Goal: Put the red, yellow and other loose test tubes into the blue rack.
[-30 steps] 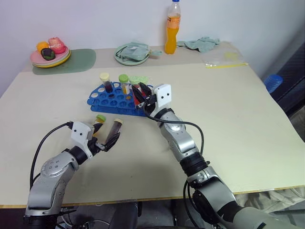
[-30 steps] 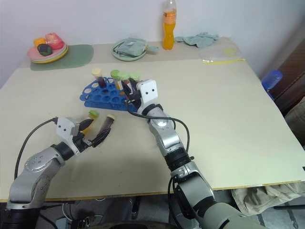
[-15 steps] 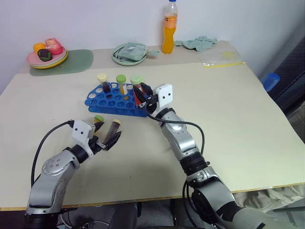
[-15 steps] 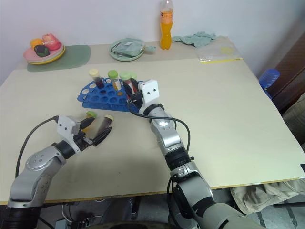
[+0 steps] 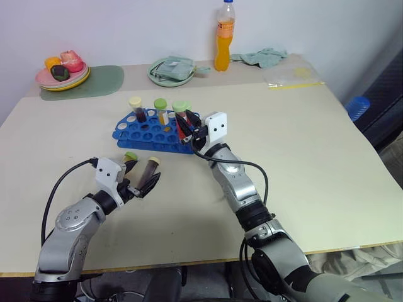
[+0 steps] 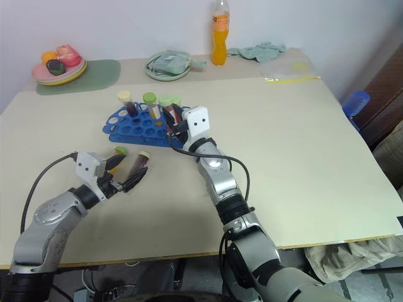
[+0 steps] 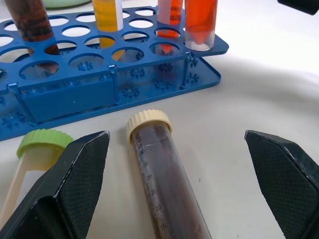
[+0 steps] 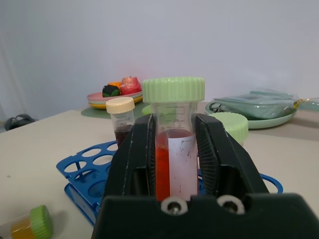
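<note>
Blue rack [image 5: 151, 133] | four tubes upright (one pincer-held) | two loose

Graduation numbers 30, 20 on lying dark tube [image 7: 167, 184]; "ml" scale mark on red tube [image 8: 174, 149].

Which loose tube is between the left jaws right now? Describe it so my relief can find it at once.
Start at the blue rack mid-table and come toward the robot to the open left gripper. The dark tube lies flat on the table between its jaws. Its cream cap and brown contents distinguish it from the green-capped yellow tube lying beside it.
</note>
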Robot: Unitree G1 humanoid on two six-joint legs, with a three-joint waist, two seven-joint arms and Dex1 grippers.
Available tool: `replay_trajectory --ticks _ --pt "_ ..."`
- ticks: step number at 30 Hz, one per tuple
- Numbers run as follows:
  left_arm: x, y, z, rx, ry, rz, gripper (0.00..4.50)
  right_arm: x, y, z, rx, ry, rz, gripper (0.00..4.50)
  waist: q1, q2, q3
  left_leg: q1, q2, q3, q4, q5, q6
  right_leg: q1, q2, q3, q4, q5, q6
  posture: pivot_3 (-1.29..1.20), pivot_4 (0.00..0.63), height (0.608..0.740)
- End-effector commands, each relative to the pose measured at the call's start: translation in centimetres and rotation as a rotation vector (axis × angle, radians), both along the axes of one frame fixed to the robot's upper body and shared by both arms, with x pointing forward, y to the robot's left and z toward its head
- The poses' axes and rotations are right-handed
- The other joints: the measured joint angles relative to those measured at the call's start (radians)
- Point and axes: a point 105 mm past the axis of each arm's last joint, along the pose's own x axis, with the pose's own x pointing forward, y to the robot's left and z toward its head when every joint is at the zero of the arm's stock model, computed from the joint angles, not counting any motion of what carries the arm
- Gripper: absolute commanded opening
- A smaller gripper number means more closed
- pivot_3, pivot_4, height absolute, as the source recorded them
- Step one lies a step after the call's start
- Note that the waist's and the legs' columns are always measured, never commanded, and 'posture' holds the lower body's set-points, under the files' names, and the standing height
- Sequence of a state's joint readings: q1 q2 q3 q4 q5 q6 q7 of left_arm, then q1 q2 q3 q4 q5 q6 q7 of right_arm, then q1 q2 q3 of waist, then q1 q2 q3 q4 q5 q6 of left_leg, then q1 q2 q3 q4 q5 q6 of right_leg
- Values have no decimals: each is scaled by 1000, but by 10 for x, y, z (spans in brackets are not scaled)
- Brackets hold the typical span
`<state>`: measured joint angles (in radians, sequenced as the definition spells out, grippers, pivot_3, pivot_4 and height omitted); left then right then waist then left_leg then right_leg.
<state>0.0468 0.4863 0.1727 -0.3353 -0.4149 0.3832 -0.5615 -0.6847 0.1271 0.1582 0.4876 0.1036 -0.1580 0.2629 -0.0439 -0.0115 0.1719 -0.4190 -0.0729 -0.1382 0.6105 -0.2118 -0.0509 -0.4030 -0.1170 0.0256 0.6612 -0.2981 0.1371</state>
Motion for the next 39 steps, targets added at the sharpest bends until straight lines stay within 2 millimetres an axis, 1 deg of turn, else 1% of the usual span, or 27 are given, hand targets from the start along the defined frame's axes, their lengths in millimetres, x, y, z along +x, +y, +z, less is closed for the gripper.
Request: replay_trajectory --ticks 1,6,9,11,12,15,18,19,20,21,23,26,28,31,32,34,36,37,39 --pt "-2 -7 10 -4 -42 -22 4500 1 8 10 24 -18 6 715 0 0 0 0 0 0 0 0 0 0 0 0 0 0 0 0 150 740" --pt "-1 -9 10 -7 -43 -24 4500 4 10 12 25 -25 0 715 -1 0 0 0 0 0 0 0 -1 0 0 0 1 0 0 0 150 740" --pt "-1 -9 10 -8 -45 -24 4500 -3 15 8 31 -10 76 715 -1 0 0 0 0 0 0 1 -1 0 0 0 1 0 0 0 150 740" --pt "0 -9 10 -7 -47 -19 4500 -6 14 9 31 -17 97 1754 -1 0 0 0 0 0 0 1 -1 0 0 0 1 0 0 0 150 740" --pt "0 -9 10 -6 -48 -15 4500 -8 13 11 34 -32 95 2169 -2 0 0 0 0 0 0 1 -1 0 0 0 1 0 0 0 150 740" --pt "1 -5 13 -6 -55 6 4500 -13 6 28 60 -102 66 3740 -1 0 0 0 0 0 0 1 -1 -1 0 0 2 0 0 0 150 740" --pt "2 -2 19 -8 -64 25 4500 -21 0 39 70 -147 67 3740 -1 0 0 0 0 0 0 1 -1 -1 0 0 2 0 0 0 150 740" --pt "4 -1 25 -14 -70 36 4500 -23 -6 43 73 -156 64 3740 -1 0 0 0 0 0 0 1 -1 -1 0 0 2 0 0 0 150 740" --pt "6 3 30 -15 -50 58 4500 -25 -16 48 75 -167 52 3740 1 0 0 0 0 0 0 1 -1 -1 0 0 2 0 0 0 150 740" --pt "9 8 34 19 -26 74 4500 -26 -27 52 76 -171 35 3740 4 0 0 0 0 0 0 1 -1 -1 0 0 2 0 0 0 150 740" --pt "10 16 41 80 10 79 4500 -27 -42 56 60 -168 14 3740 3 0 0 0 0 -1 1 1 -1 -1 0 0 2 0 0 0 150 740" --pt "14 28 59 120 52 89 4500 -29 -60 52 -22 -124 30 3740 2 0 0 0 0 -1 1 1 -1 0 0 0 2 0 0 0 150 740" --pt "19 37 71 147 80 100 4500 -33 -71 46 -108 -93 60 3740 0 0 0 0 0 -1 1 0 -1 0 0 0 2 0 0 0 150 740" --pt "28 45 87 177 102 114 4500 -43 -84 36 -253 -63 131 3740 0 0 0 0 0 0 0 1 -1 -1 1 0 2 0 0 0 150 740" --pt "32 48 89 203 132 131 4500 -48 -86 32 -302 -61 158 3740 0 0 0 0 0 0 0 1 -1 -1 1 0 2 0 0 0 150 740" --pt "36 55 85 270 248 164 4500 -56 -89 27 -375 -62 202 3740 0 0 0 0 0 1 0 0 -1 0 1 0 2 0 0 0 150 740" --pt "38 65 78 374 365 210 4500 -64 -90 22 -430 -61 243 3740 -2 0 1 0 0 2 1 0 0 0 1 0 2 -1 0 0 150 740" --pt "39 69 74 407 437 236 4500 -69 -90 18 -455 -58 264 3740 -2 0 1 0 0 3 0 0 0 0 1 0 2 -1 0 0 150 740" --pt "43 73 69 444 524 252 4500 -77 -88 13 -488 -54 302 3740 -1 0 1 0 0 4 1 0 0 0 1 0 2 -1 0 0 150 740"
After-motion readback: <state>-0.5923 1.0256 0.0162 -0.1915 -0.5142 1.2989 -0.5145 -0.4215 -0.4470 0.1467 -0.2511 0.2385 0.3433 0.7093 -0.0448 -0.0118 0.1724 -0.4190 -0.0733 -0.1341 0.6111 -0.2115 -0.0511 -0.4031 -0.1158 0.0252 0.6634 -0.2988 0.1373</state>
